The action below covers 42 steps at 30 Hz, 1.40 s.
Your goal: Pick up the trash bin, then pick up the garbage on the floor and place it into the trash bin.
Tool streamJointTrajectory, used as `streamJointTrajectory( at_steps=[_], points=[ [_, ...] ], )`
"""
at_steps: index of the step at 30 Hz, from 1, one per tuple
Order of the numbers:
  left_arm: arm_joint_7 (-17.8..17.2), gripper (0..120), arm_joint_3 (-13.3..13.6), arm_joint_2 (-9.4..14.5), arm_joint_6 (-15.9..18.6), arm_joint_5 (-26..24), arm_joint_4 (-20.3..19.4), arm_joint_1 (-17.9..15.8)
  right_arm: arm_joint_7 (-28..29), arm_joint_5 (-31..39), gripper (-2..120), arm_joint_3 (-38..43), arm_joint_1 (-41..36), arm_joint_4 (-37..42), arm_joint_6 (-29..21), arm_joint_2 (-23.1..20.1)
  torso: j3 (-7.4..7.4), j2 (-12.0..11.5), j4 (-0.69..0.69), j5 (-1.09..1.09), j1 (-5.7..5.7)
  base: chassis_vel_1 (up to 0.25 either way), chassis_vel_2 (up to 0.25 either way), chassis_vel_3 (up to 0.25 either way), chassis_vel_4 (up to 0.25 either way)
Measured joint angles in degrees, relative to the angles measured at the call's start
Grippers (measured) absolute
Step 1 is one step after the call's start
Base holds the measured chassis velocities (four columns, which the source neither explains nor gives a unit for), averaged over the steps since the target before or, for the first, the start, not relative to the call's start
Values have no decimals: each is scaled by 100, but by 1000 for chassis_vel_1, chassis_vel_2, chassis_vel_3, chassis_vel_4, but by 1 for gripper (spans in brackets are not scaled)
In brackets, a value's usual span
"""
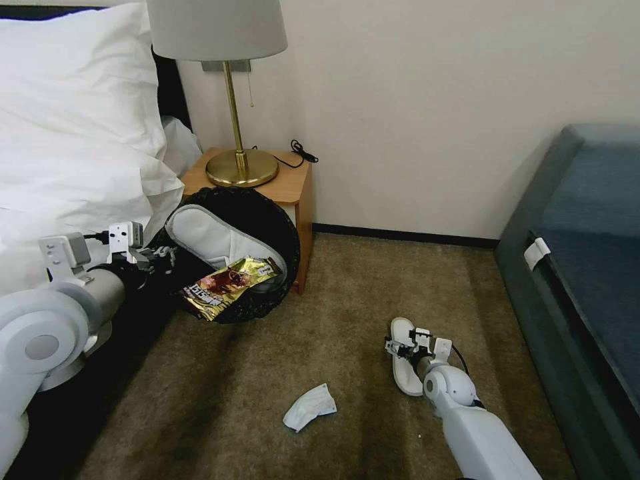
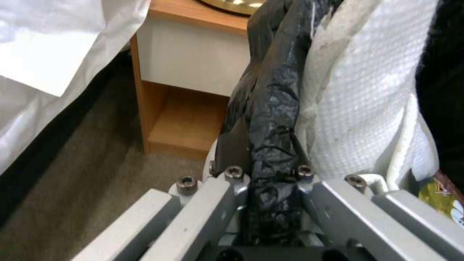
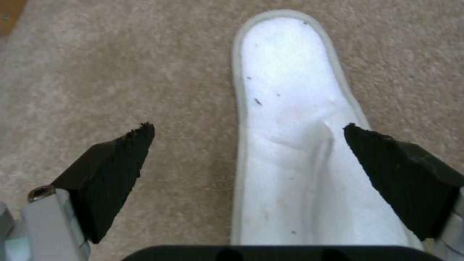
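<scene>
My left gripper (image 1: 159,257) holds the trash bin (image 1: 283,223) off the floor beside the bed, tipped so its mouth faces me. In the left wrist view the gripper (image 2: 267,159) is shut on the black bag (image 2: 270,90) folded over the rim. Inside the bin lie a white slipper (image 1: 207,237) (image 2: 357,108) and a gold and red snack wrapper (image 1: 227,285) that hangs over the lower rim. A second white slipper (image 1: 402,373) (image 3: 290,108) lies on the carpet. My right gripper (image 1: 400,347) (image 3: 249,127) hovers open just above it, one finger on either side of one edge. A crumpled white face mask lies on the carpet.
A wooden nightstand (image 1: 293,183) with a brass lamp (image 1: 240,167) stands right behind the bin. The bed with white pillows (image 1: 73,133) is at the left, a blue sofa (image 1: 587,253) at the right. Brown carpet (image 1: 373,287) lies between them.
</scene>
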Motion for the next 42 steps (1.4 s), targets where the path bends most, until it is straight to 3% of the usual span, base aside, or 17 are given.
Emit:
streamJointTrajectory(
  at_steps=[16,23,31,35,42],
  points=[
    [104,3,48,-23,0,80,78,-36,12,-60,98,90,-41,-319,167,113,0,0,0,0,0,0,0,0,0],
    [150,3,27,-3,0,86,92,-46,26,-108,88,112,3,-595,250,211,0,0,0,0,-1,0,0,0,0],
    [215,3,17,18,0,111,156,-98,152,-204,64,157,60,-801,386,331,0,0,-1,-1,-1,0,0,0,0],
    [227,3,16,19,0,115,143,-101,233,-203,43,128,60,-726,399,329,0,0,0,1,-1,0,0,0,0],
    [271,3,1,18,0,139,177,-92,245,-210,20,123,77,-712,423,330,0,0,0,0,-1,0,0,0,0]
  ],
)
